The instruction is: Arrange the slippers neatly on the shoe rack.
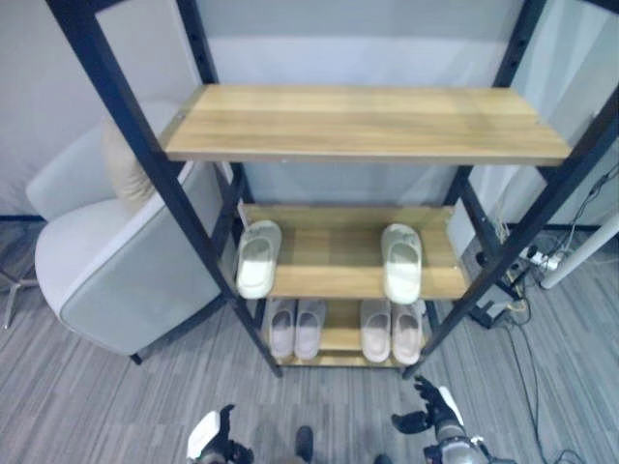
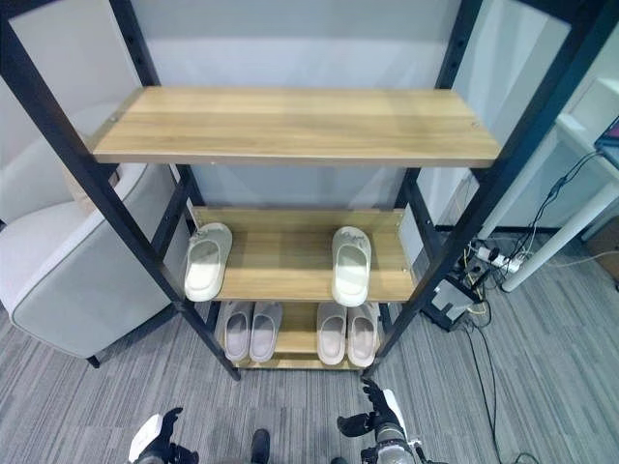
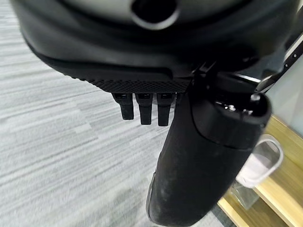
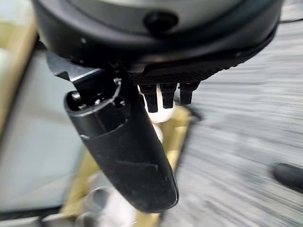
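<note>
Here, the slippers sat on the two lower shelves of the shoe rack [image 1: 145,145], a black metal frame carrying three wooden boards. On the middle shelf [image 1: 329,266] lay two pale green slippers well apart: the left green slipper [image 1: 258,258] near the shelf's left end, angled slightly, and the right green slipper [image 1: 401,262] near the right end, both with toes pointing toward the back wall. On the bottom shelf [image 1: 340,338] stood two pairs of pale pinkish-grey slippers: the left pair [image 1: 296,328] side by side and touching, and the right pair [image 1: 391,331] likewise side by side, with a gap of bare board between the pairs. The top shelf [image 1: 358,121] carried nothing.

The left hand [image 1: 221,440] hung low at the bottom edge of the head views, over the grey striped carpet [image 1: 116,396], well short of the rack; it held nothing, and its wrist view showed the fingers [image 3: 142,106] straight in a short row beside the extended thumb. The right hand [image 1: 432,411] hung low on the other side, in front of the rack's right front leg, also holding nothing, with thumb spread away from relaxed fingers [image 4: 166,94]; its wrist view caught a blurred slipper and wood beyond the thumb.

To the rack's left stood a light grey armchair [image 1: 106,271] with a beige cushion [image 1: 126,169] against its back. To the right, a power strip with cables [image 1: 537,259] lay on the floor beside a white table leg [image 1: 580,253].
</note>
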